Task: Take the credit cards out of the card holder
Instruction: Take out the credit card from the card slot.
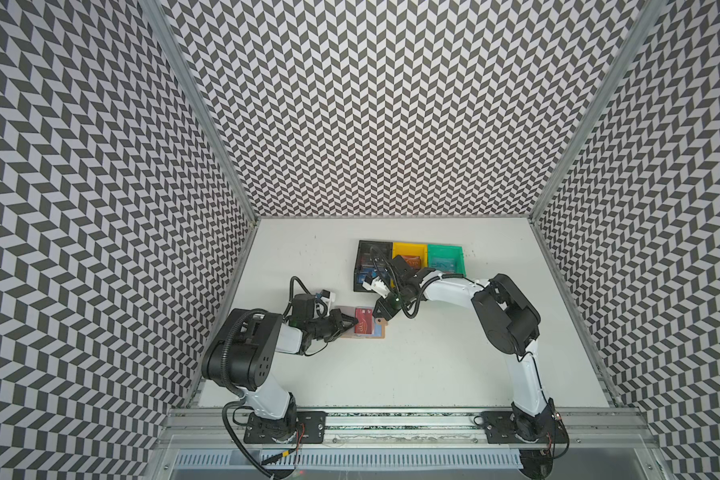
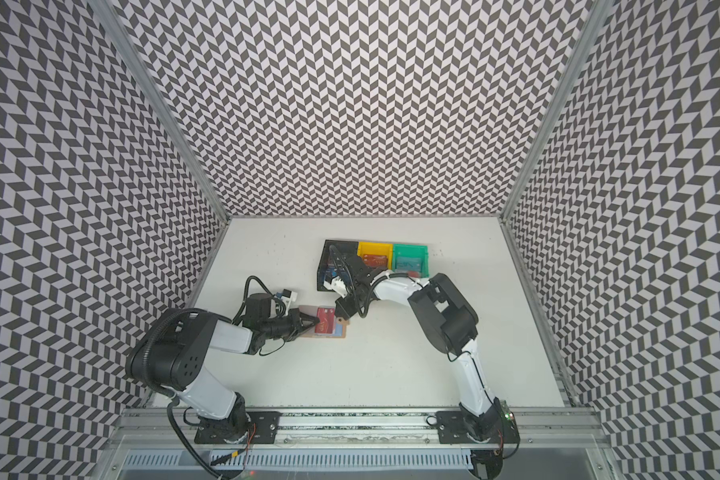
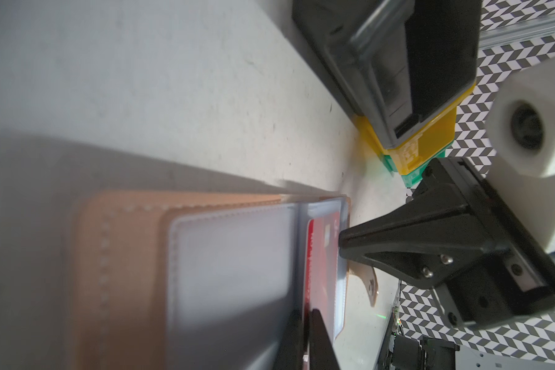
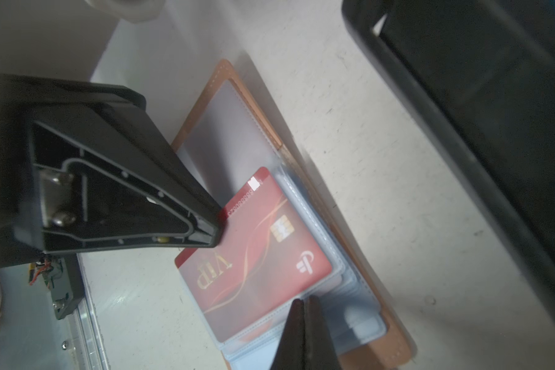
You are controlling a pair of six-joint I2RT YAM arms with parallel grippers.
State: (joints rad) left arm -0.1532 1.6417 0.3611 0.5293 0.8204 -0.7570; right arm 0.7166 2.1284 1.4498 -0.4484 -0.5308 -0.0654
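The tan card holder [image 1: 382, 334] [image 2: 344, 333] lies open on the white table, its clear sleeve pages up. A red credit card [image 1: 364, 322] [image 4: 253, 256] printed "VIP" sticks partway out of the top sleeve. My left gripper [image 1: 356, 322] [image 3: 306, 312] is shut on that card's outer edge, which shows between its fingers [image 3: 318, 330] in the left wrist view. My right gripper [image 1: 378, 318] [image 4: 303, 302] is shut with nothing between the tips, which rest on the sleeve pages [image 4: 350, 307] at the card's other side. The tan snap tab [image 3: 367, 282] pokes out beyond the pages.
Three bins stand in a row behind the holder: black [image 1: 360, 266], yellow [image 1: 408, 248] and green [image 1: 447, 250]. Cards lie inside them, a red-orange one [image 1: 413, 262] in the yellow bin and a teal one [image 1: 441, 262] in the green. The right forearm reaches over the bins.
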